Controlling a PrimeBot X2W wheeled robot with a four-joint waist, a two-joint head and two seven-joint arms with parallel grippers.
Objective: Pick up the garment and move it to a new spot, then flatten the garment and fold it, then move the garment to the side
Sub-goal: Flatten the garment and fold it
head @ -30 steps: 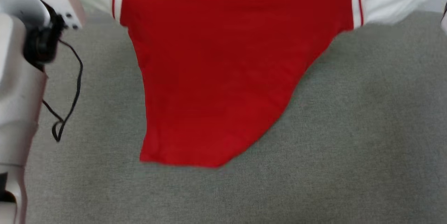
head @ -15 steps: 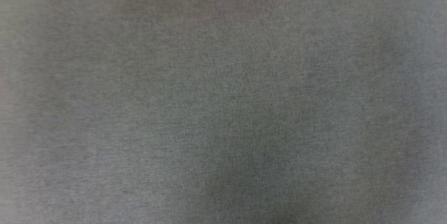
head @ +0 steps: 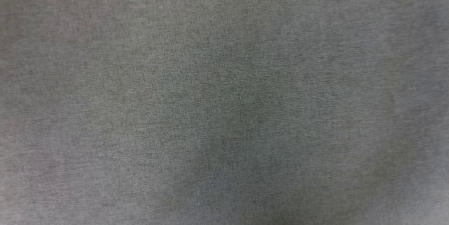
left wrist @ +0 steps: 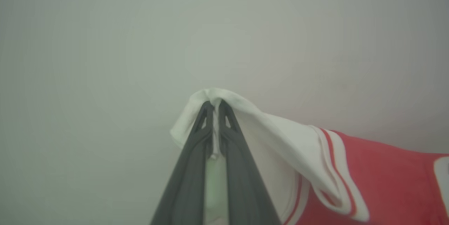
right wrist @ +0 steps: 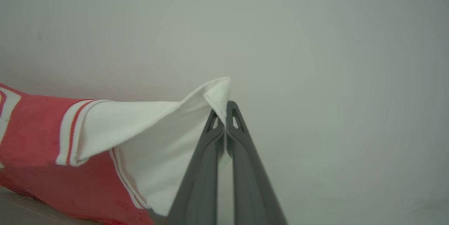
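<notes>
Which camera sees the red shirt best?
Right wrist view: the garment shows white sleeve, striped trim and red body, gripped by the right gripper. Left wrist view shows similar; head view shows grey fabric.

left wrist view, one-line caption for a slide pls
Left pincer shut on the bunched white sleeve of a red shirt with striped trim.

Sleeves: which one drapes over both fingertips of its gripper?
The sleeve in the left gripper: it caps both tips. The sleeve in the right gripper leaves one fingertip bare.
</notes>
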